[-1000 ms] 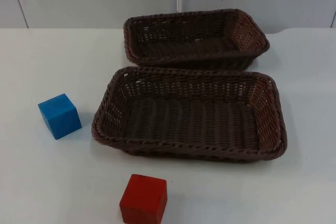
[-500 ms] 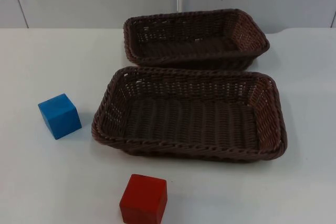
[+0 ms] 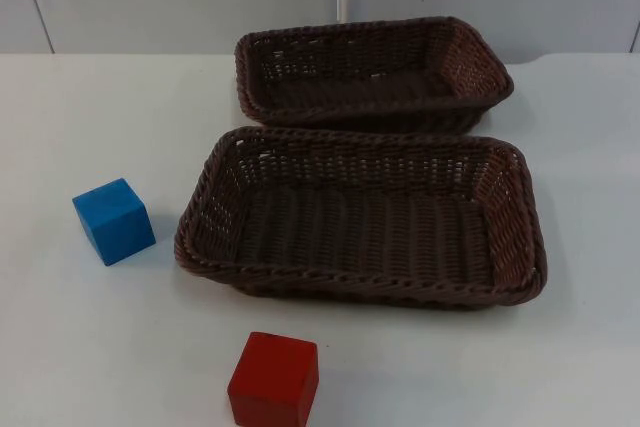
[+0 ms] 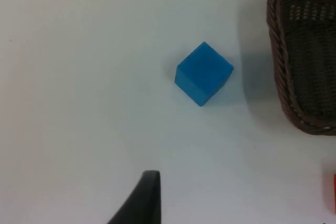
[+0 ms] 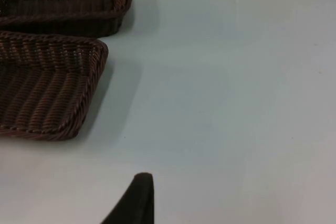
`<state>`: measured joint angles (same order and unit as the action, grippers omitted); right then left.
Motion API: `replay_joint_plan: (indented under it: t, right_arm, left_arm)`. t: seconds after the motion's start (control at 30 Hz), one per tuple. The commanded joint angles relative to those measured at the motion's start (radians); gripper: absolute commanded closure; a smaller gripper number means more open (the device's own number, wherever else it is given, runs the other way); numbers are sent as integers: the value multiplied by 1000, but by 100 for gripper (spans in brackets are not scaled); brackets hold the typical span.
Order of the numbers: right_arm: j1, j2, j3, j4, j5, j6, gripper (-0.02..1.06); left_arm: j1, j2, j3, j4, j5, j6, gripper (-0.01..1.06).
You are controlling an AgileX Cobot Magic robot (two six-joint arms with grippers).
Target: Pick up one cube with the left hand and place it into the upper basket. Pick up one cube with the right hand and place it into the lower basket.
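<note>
On the counter (image 3: 60,347) left of the lower basket (image 3: 205,207), your blue cube (image 4: 203,73) sits skewed below the left gripper (image 4: 142,200), whose opening you cannot judge, so misaligned closing could nudge it away.

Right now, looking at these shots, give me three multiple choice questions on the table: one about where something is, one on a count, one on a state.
1. Where is the blue cube?
A. left of the lower basket
B. inside the upper basket
C. on the red cube

2. How many cubes are there?
A. one
B. two
C. three

3. What do the baskets hold?
A. both cubes
B. one cube
C. nothing

Answers:
1 A: it sits on the table beside that basket's left wall.
2 B: one blue, one red.
3 C: both woven floors are bare, and both cubes stand on the table.
</note>
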<state>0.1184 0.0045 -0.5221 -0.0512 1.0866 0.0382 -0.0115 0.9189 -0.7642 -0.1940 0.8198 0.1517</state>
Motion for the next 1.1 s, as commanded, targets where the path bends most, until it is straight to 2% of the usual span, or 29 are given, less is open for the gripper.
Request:
replay_joint_plan:
  t: [0.0,0.23,0.33,0.53,1.0,1.07]
  right_arm:
    - [-6,-4,5,-7,-9,-1,-1]
    - [-5,-4,7,-18,-9,-1,-1]
    - [-5,-4,7,-18,-9,-1,-1]
    - [-5,-4,7,-16,-9,-1,-1]
    - [-5,-4,7,-16,-9,-1,-1]
    - [-5,-4,7,-16,-9,-1,-1]
  left_arm:
    - [2,73,-36,-10,-47,4,0]
    - [2,173,-71,-67,-95,20,0]
    - [2,216,-71,-150,-107,101,0]
    - [2,280,-71,-276,-119,184,0]
    - [0,396,-71,-352,-247,184,0]
    - [0,434,-71,-382,-295,181,0]
